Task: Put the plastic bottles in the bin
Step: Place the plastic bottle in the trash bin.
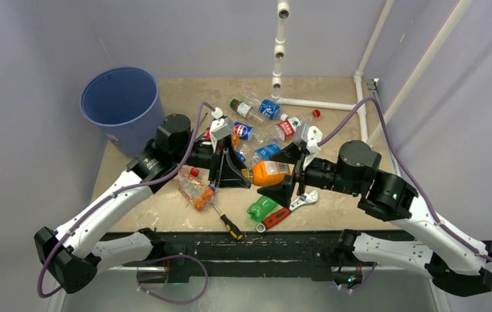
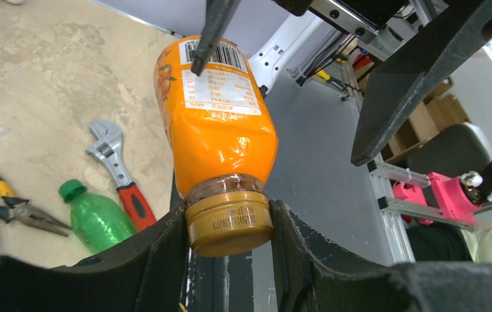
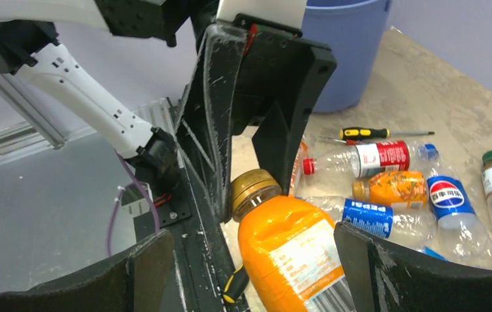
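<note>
My left gripper (image 1: 238,170) is shut on the gold cap (image 2: 230,224) of an orange-filled bottle (image 1: 269,173), held above the table mid-front. The bottle's body (image 3: 295,260) lies between the wide-apart fingers of my right gripper (image 1: 284,173), which is open and not touching it. The blue bin (image 1: 132,123) stands at the far left corner, also seen behind the left gripper (image 3: 347,58). More plastic bottles lie behind the grippers: Pepsi-labelled (image 1: 246,132), red-labelled (image 1: 290,127), a small orange one (image 3: 392,188). A green bottle (image 1: 261,208) and a crushed one (image 1: 194,188) lie nearer.
An adjustable wrench with a red handle (image 1: 288,211) lies beside the green bottle. A yellow-and-black screwdriver (image 1: 227,222) sits near the front edge, pliers (image 2: 9,208) behind the green bottle. A white pipe frame (image 1: 321,104) runs along the back right.
</note>
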